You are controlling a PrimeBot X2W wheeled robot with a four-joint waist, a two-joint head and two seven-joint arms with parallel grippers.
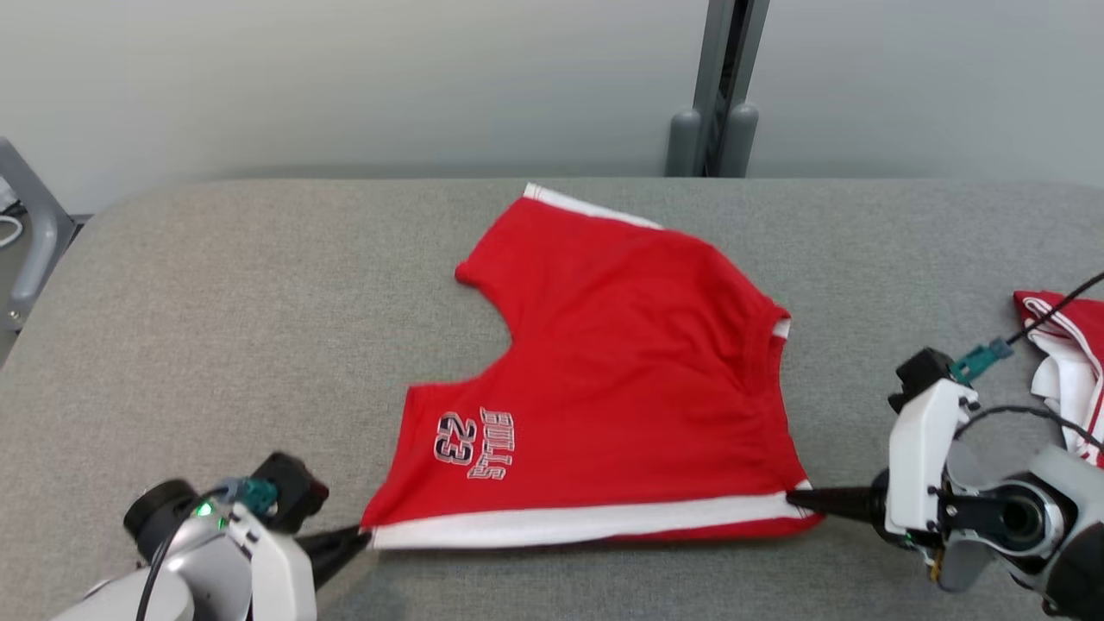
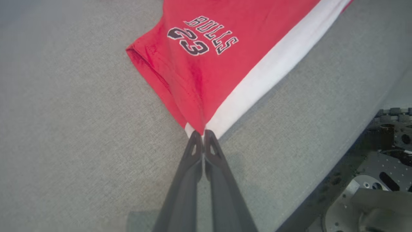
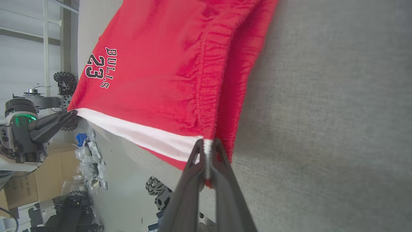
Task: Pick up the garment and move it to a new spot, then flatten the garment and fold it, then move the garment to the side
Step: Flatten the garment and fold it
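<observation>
The garment (image 1: pixel 621 371) is a pair of red shorts with a white side stripe and "BULLS 23" lettering, spread on the grey padded table (image 1: pixel 259 302). My left gripper (image 1: pixel 366 536) is shut on the near left corner of the garment (image 2: pixel 199 80), pinching the hem at the white stripe. My right gripper (image 1: pixel 798 498) is shut on the near right corner at the gathered waistband (image 3: pixel 206 106). The near edge with the stripe (image 1: pixel 586 522) is stretched taut between both grippers and lifted slightly off the table. My left gripper (image 3: pixel 72 113) also appears at the far corner in the right wrist view.
A second red and white garment (image 1: pixel 1065 362) lies bunched at the table's right edge behind my right arm. A grey post (image 1: pixel 716 95) stands behind the table. The table's near edge (image 2: pixel 354 138) drops off close to my left gripper (image 2: pixel 202 133), with machine parts below.
</observation>
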